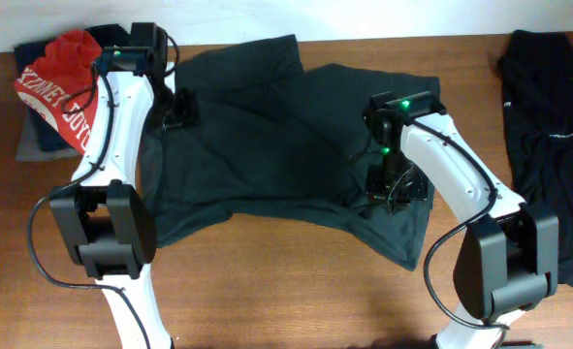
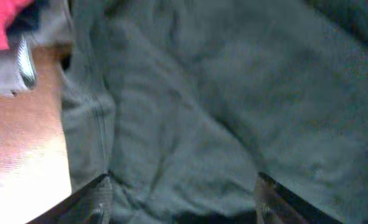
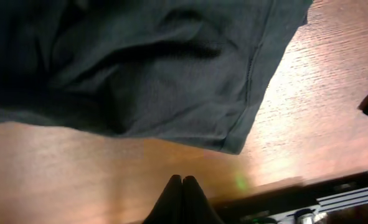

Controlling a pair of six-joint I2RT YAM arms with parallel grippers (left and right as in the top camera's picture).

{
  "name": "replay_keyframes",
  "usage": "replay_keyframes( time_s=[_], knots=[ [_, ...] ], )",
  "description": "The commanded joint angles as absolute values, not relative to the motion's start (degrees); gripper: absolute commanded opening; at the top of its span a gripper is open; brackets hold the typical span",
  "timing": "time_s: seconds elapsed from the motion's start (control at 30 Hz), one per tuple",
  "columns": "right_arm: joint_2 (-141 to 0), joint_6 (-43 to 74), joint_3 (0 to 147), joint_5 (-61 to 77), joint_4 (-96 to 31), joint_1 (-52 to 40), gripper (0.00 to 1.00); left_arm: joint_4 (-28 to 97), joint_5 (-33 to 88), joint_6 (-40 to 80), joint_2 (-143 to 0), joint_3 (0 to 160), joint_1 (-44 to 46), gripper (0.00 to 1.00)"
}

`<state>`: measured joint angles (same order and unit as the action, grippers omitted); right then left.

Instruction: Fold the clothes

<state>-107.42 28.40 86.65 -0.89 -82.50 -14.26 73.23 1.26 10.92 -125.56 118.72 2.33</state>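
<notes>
A dark grey-green T-shirt (image 1: 276, 145) lies spread and rumpled across the middle of the table. My left gripper (image 1: 181, 107) hovers over its upper left part. In the left wrist view this gripper (image 2: 184, 180) is open, its fingers wide apart above the wrinkled shirt (image 2: 221, 106), with nothing held. My right gripper (image 1: 395, 189) is over the shirt's lower right corner. In the right wrist view this gripper (image 3: 182, 182) is shut, fingertips pressed together and empty, over bare wood just short of the shirt's hemmed edge (image 3: 171, 81).
A red garment with white lettering (image 1: 58, 73) tops a small pile at the table's back left, also seen as the red garment (image 2: 0, 22) in the left wrist view. A black garment (image 1: 553, 126) lies along the right side. Bare wooden table (image 1: 296, 291) shows in front.
</notes>
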Motion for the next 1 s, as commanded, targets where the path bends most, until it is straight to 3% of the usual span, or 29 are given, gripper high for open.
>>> replay_keyframes(
  time_s=[0.0, 0.07, 0.13, 0.97],
  knots=[
    [-107.0, 29.5, 86.2, -2.9, -81.3, -13.7, 0.04, 76.0, 2.8, 9.3, -123.4, 118.5, 3.6, 0.54],
    [-107.0, 29.5, 86.2, -3.1, -80.1, -13.7, 0.04, 76.3, 2.8, 9.3, -123.4, 117.9, 5.0, 0.41],
    [-107.0, 29.5, 85.7, -3.3, -79.7, -13.7, 0.04, 75.5, 2.5, 9.3, -123.6, 117.3, 6.4, 0.39],
    [-107.0, 29.5, 64.1, 7.7, -69.0, -8.6, 0.04, 75.3, 2.2, 9.3, -133.6, 117.1, 7.0, 0.38]
  ],
)
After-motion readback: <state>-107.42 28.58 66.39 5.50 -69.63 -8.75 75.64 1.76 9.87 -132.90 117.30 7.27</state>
